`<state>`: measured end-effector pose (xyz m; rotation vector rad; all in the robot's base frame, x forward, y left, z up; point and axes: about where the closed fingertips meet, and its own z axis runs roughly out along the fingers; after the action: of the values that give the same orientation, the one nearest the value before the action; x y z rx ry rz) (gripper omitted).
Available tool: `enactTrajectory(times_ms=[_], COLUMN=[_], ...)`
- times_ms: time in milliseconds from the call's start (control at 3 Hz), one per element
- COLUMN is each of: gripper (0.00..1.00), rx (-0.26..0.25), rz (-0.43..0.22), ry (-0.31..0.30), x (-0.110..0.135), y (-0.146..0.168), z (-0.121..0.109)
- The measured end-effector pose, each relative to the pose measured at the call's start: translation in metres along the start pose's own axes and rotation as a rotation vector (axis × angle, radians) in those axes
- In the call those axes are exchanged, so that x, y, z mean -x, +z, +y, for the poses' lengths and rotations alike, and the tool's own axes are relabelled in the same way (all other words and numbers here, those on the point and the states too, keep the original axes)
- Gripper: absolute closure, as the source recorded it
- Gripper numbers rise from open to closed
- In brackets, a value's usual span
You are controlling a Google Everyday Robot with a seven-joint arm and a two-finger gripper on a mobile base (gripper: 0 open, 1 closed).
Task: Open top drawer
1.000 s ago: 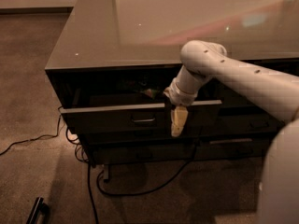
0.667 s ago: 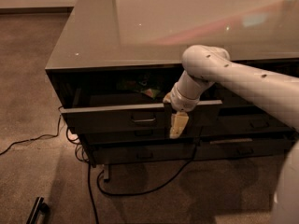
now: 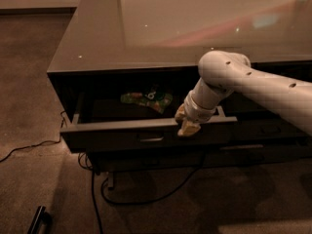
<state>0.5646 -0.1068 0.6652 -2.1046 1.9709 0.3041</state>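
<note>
The top drawer (image 3: 122, 133) is a wide dark grey drawer under the glossy tabletop, pulled partly out, with a small rectangular pull handle (image 3: 151, 139) at the centre of its front. A green packet (image 3: 146, 99) lies inside it. My gripper (image 3: 186, 123), on a white arm reaching in from the right, sits at the drawer's upper front edge, right of the handle, its yellowish tips over the rim.
A lower grey drawer (image 3: 161, 157) sits shut under the open one, and the right-hand stack (image 3: 273, 130) lies behind my arm. Black cables (image 3: 97, 189) trail on the carpet below, and a dark object (image 3: 39, 219) lies at the bottom left.
The drawer has slid further out toward the camera. My gripper has moved outward with the drawer, staying at its top rim.
</note>
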Motion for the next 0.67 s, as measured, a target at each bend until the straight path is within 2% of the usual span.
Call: enactTrajectory(times_ms=[333,667], gripper=[0.88,0.86], rx=[0.000,0.000], rz=[0.000,0.000], ry=[0.000,0.000], x=[0.0024,0.0024], y=[-0.0072,-0.0072], z=[-0.0004,-0.0003])
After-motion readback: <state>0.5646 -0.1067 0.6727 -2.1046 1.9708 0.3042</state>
